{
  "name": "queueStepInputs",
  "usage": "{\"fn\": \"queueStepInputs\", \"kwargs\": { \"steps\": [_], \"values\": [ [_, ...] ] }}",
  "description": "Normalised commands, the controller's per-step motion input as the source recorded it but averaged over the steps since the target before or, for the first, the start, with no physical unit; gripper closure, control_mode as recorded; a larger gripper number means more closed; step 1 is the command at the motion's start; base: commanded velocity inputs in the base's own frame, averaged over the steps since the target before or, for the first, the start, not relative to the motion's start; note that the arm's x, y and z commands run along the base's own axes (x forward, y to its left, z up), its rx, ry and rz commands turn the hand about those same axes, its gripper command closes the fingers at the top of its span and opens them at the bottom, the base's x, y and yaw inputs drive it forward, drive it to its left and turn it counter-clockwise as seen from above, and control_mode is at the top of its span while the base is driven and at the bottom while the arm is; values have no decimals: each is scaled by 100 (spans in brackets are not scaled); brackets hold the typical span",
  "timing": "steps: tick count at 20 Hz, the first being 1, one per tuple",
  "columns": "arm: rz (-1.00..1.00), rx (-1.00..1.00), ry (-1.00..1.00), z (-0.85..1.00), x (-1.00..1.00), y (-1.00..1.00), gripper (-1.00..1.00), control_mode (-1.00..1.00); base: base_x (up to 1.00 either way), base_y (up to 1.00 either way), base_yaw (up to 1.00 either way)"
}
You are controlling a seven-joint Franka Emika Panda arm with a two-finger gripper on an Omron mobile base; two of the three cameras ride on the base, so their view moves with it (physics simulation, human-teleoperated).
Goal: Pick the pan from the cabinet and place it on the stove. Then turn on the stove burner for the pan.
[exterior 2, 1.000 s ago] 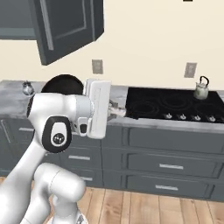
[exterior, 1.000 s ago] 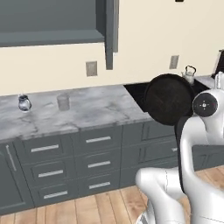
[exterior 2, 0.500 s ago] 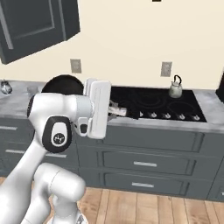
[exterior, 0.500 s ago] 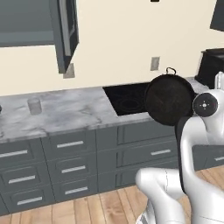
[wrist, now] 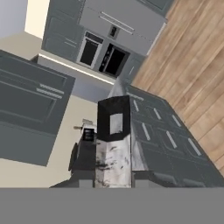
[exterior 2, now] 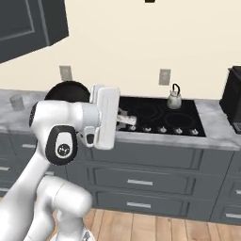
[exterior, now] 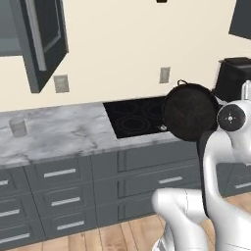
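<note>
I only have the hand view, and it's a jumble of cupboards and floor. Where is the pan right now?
Observer: The pan is up off the counter, carried on edge beside the arm, in front of the stove.
Operator: Is the stove free for it?
Observer: Not wholly. A kettle stands toward its back right. The rings at its left look bare.
Operator: And is the cabinet closed?
Observer: No, the cabinet door stands open, high on the wall to the left of the stove.
</note>
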Motion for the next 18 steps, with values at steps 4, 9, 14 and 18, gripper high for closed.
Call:
{"fn": "queueStepInputs", "kwargs": {
  "steps": [4, 9, 14, 18],
  "values": [
    [0, 0, 0, 0, 0, 0, 100, 100, 63, -27, 0],
    [0, 0, 0, 0, 0, 0, 100, 100, 72, -26, 1],
    [0, 0, 0, 0, 0, 0, 100, 100, 64, -37, 2],
    [0, 0, 0, 0, 0, 0, 100, 100, 56, -34, 2]
  ]
}}
